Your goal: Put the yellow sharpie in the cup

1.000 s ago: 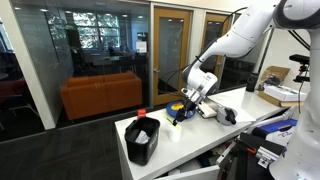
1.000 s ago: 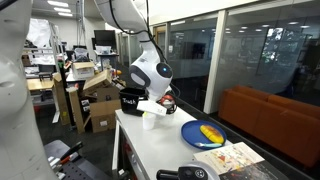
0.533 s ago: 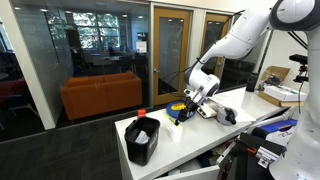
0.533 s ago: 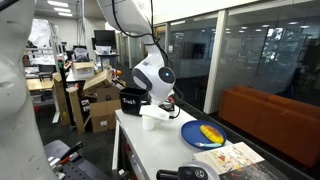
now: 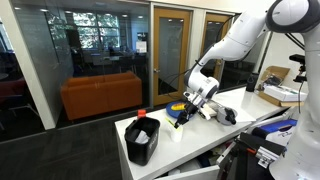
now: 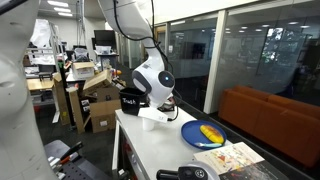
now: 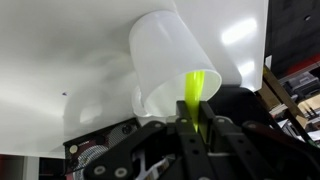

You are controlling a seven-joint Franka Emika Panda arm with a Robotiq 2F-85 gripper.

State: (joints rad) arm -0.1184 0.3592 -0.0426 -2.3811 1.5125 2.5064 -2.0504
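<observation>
In the wrist view my gripper (image 7: 196, 122) is shut on the yellow sharpie (image 7: 195, 92). The pen sticks out from between the fingers and its far end is inside the white cup (image 7: 170, 50), which stands on the white table. In both exterior views the gripper (image 5: 190, 110) (image 6: 158, 106) hangs low over the table, close above the cup (image 6: 149, 119). The sharpie can be made out in only one of them.
A black bin (image 5: 142, 140) stands at the table's end and also shows in an exterior view (image 6: 130, 100). A shallow blue dish with a yellow item (image 6: 203, 134) lies beside the cup. Papers (image 6: 232, 158) and a dark device (image 5: 226, 114) lie further along the table.
The arm has shifted slightly and lowered a little over the cup, still holding the sharpie. Cup, dish and bin have not moved.
</observation>
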